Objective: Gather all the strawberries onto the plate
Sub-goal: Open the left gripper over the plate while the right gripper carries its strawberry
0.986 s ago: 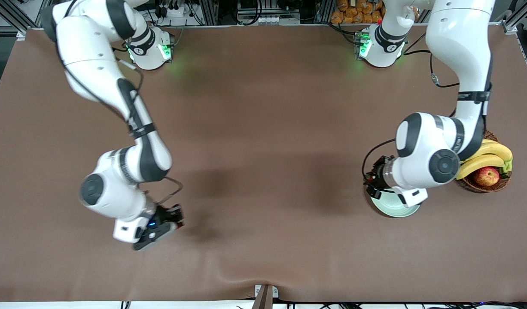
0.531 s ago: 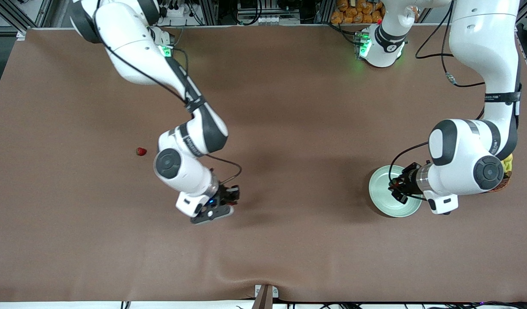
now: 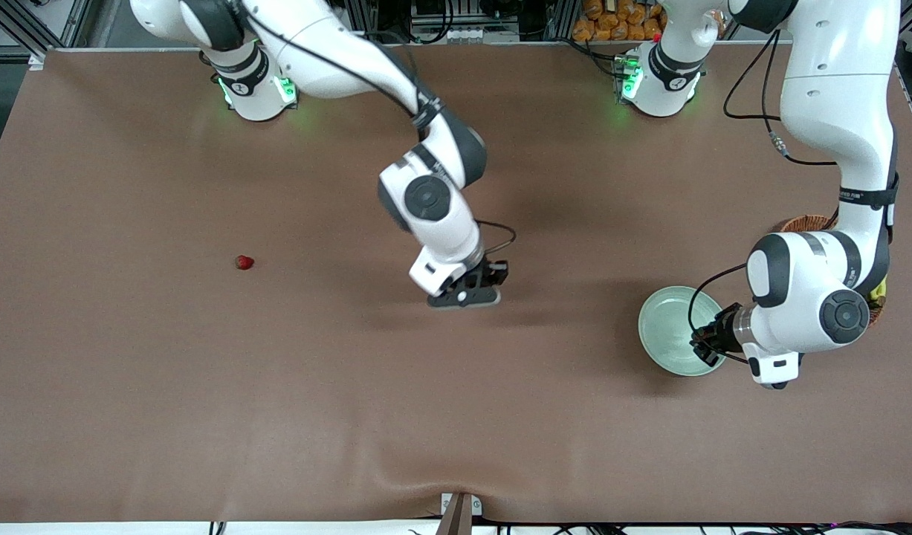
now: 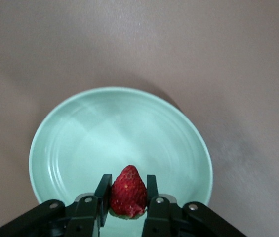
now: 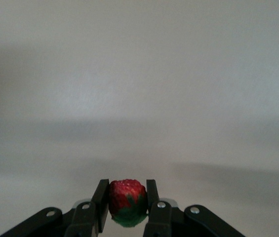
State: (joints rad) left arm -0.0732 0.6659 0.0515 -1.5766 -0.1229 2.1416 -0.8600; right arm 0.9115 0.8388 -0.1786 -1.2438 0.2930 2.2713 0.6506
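A wide brown tabletop [image 3: 456, 416] filled nearly the whole frame, its covering slightly rippled near the lower centre. Along the top edge ran a metal frame rail [image 3: 441, 43] with tangled cables [image 3: 456, 22] above it. Soft shadows lay across the middle.

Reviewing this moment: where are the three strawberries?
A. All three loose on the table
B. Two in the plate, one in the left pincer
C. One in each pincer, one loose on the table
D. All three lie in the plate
C: the left pincer grips a strawberry over the plate, the right pincer grips another strawberry over the table, and a third strawberry lies on the table toward the right arm's end.
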